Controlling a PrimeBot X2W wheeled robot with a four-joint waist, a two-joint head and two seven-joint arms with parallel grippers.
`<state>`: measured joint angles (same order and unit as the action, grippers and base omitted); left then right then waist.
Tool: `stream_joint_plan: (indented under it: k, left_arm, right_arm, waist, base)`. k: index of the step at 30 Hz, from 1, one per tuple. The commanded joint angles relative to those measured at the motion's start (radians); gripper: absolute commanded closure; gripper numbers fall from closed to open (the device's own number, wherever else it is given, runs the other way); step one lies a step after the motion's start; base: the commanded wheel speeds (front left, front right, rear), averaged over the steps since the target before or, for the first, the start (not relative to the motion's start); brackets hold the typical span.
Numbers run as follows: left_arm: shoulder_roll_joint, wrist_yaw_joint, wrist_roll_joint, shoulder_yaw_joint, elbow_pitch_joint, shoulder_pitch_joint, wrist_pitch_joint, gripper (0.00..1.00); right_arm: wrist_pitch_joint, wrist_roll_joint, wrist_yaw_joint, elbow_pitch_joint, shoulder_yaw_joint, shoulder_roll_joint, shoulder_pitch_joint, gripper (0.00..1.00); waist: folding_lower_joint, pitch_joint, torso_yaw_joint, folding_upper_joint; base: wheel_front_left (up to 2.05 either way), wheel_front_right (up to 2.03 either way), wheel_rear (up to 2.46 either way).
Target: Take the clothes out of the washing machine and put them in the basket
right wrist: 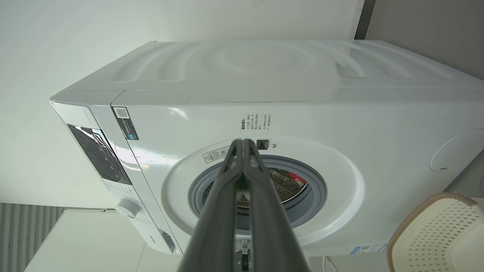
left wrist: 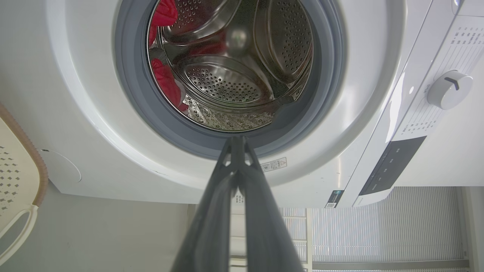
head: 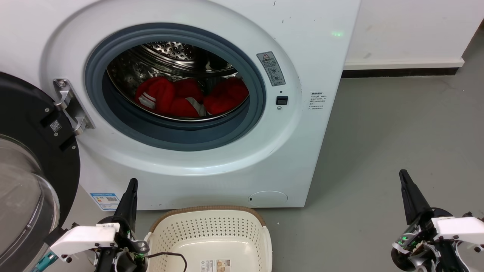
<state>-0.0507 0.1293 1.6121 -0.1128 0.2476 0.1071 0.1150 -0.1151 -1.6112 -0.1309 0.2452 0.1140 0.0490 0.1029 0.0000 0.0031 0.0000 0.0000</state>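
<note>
**Clothes (head: 189, 96) sitting in the open washing machine (head: 211, 170), both grippers closed and empty**

The bright red clothes, showing a few white stripes and panels, are lying bunched together at the bottom of the perforated steel drum (head: 170, 51), spreading from its left side to its right. In the left wrist view they are showing as red patches (left wrist: 166, 81) against the drum wall. The grey seal (head: 94, 90) is ringing the porthole, and the black-framed glass door (head: 22, 113) is hanging wide open on its metal hinge (head: 70, 105) at the machine's left.

The cream basket (head: 206, 208) with its brown woven-look rim is standing on the grey floor (head: 378, 151) just in front of the washer's base, below the porthole. A printed label (head: 215, 265) is lying on its bottom, and a thin black cable (head: 170, 255) is looping over its near left edge.

The left gripper (head: 131, 187) is hovering just beside the basket's left rim, pointing up toward the washer front; in its wrist view the two dark fingers (left wrist: 215, 211) are pressing together at the tips, gripping nothing. The right gripper (head: 405, 179) is hanging over the floor well to the right of the machine, its fingers (right wrist: 264, 211) likewise meeting at the tips and carrying nothing. A white control knob (left wrist: 450, 90) is showing on the washer's panel.
</note>
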Motion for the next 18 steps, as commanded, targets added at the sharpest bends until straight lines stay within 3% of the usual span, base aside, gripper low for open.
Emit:
stream_joint_plan:
  k: [1, 18]
  left_arm:
    - [0.001, 0.004, 0.002, -0.003, -0.002, 0.005, 0.001, 1.00]
    - [0.001, 0.004, 0.002, -0.003, -0.002, 0.005, 0.001, 1.00]
  right_arm:
    - [-0.001, -0.004, 0.000, 0.002, -0.001, 0.002, 0.012, 1.00]
    - [-0.001, -0.004, 0.000, 0.002, -0.001, 0.002, 0.012, 1.00]
  waist:
    - [0.0000, 0.000, 0.000, 0.0000]
    - [0.0000, 0.000, 0.000, 0.0000]
  base:
    - [0.00, 0.00, 0.00]
    - [0.00, 0.00, 0.00]
